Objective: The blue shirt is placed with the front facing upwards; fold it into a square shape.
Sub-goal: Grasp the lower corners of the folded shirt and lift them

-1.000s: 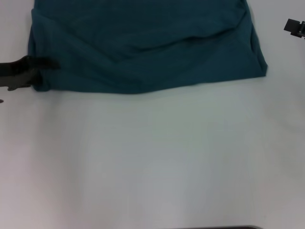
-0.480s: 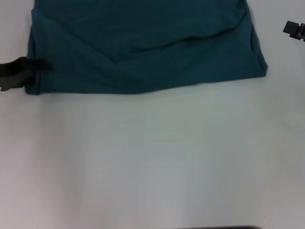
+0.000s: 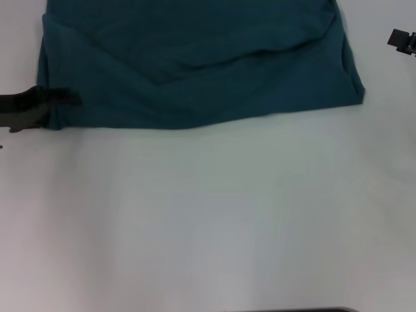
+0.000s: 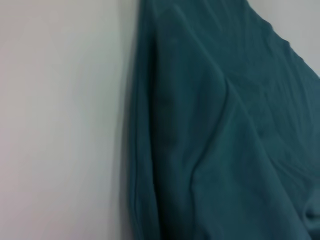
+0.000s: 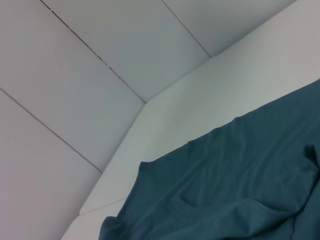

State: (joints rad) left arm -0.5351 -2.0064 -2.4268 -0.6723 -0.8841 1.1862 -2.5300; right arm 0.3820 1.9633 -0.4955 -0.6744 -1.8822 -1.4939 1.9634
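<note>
The blue shirt [image 3: 195,65] lies flat on the white table [image 3: 208,214], covering the far part of the surface; its near hem runs roughly parallel to the table's near edge, and the garment extends past the top of the head view. Diagonal creases cross the fabric from the left side toward the middle, and a curved fold line runs across the right half. The near right corner of the shirt is slightly rounded and lies on the table. The left gripper [image 3: 62,99] is at the near left corner of the shirt, its dark fingers overlapping the fabric edge there; whether they are clamped on the cloth or merely resting against it cannot be determined. The left wrist view shows the shirt's side edge [image 4: 137,150] lying against the table surface, with layered folds beside it. The right gripper [image 3: 402,39] is at the far right edge of the table, well apart from the shirt; its finger state cannot be determined.
</note>
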